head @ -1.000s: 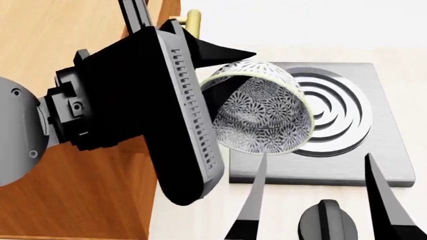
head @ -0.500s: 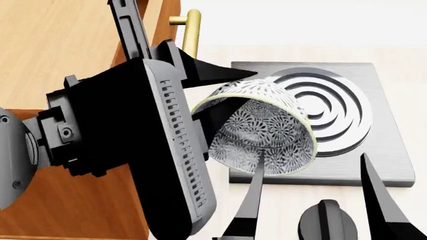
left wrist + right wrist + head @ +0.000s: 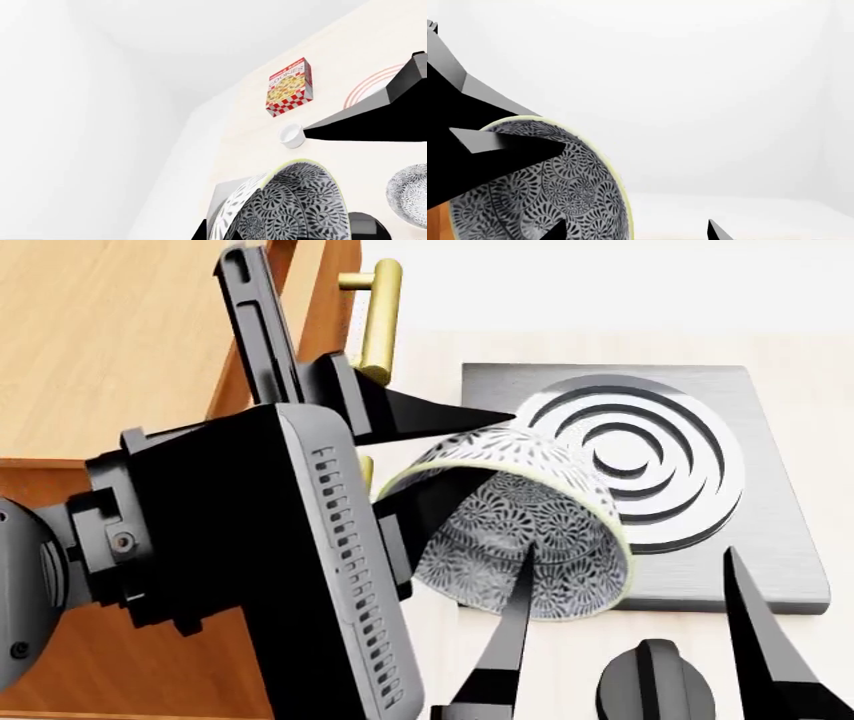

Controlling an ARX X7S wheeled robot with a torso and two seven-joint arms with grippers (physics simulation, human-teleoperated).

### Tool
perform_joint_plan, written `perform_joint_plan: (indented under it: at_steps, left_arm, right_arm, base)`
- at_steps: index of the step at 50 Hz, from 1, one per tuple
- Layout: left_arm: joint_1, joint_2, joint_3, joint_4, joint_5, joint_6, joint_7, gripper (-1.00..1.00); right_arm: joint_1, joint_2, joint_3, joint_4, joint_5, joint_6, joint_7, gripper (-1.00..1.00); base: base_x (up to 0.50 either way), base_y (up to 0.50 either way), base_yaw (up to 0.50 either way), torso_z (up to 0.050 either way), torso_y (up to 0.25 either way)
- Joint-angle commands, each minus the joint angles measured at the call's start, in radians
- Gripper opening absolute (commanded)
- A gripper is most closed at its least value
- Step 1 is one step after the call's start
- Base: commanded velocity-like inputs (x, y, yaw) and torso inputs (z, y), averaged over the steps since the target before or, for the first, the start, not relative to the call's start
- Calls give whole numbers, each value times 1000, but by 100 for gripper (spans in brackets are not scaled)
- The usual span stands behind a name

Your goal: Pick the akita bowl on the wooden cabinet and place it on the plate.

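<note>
Left gripper (image 3: 430,462): clamped on the bowl rim, one black finger over the outer wall, the other inside; arm body fills the left of the head view
Bowl (image 3: 514,525): held in the air, tipped on its side with the patterned inside facing down and toward the camera; hangs over the near left corner of the stove (image 3: 747,540), off the cabinet
Change over the last second: bowl and left gripper lower in the head view and nearer the camera; stove ring, half hidden a second ago, now almost fully visible; more of the brass handle (image 3: 376,320) showing
Meaning for the task: pick done, carry under way; bowl clear of the cabinet (image 3: 94,360) but not yet near the plate
Plate (image 3: 373,87): red-ringed rim seen only in the left wrist view, on the light counter behind a black finger, well apart from the held bowl; out of the head view
Right gripper (image 3: 625,625): spread wide and empty, fingertips pointing up on either side of the stove knob (image 3: 654,680), left tip crossing the bowl's lower rim in the picture; contact cannot be told
Other things, left wrist view: cereal box (image 3: 290,86), white cup (image 3: 292,136), second patterned bowl (image 3: 408,192) on the counter
Next, as a judgement: hand the bowl over, the right gripper closing on its rim before the left lets go, or it may land on its edge and roll
</note>
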Motion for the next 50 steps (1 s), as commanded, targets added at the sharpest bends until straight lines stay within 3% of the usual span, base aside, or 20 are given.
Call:
perform_joint_plan:
  at_steps: [1,3,4,34,35,50]
  left_arm:
    - [1,-14,-12,18,9,-3,-18,-100]
    - [4,-19,-13,21,8,-2,-19,-100]
    - [5,-20,-13,22,9,-2,-19,-100]
    - [24,-20,-14,13,20,-2,-38,-100]
    - [24,-19,-14,12,20,-4,-42,100]
    - [23,-21,-1,21,-1,-23,-15,100]
  right_arm:
    - [-8,2,11,7,5,-10,7,100]
    - [-11,2,12,13,8,-15,3,100]
    - [-13,3,14,15,9,-23,2,-100]
    - [-10,-5,18,0,21,4,-21,-100]
    - [-10,-4,18,0,22,4,-21,-100]
    - [-17,1,21,-16,10,9,-15,-100]
  base:
    - [0,0,0,0,0]
    - [0,0,0,0,0]
    - [0,0,0,0,0]
    - [0,0,0,0,0]
    - [0,0,0,0,0]
    - [0,0,0,0,0]
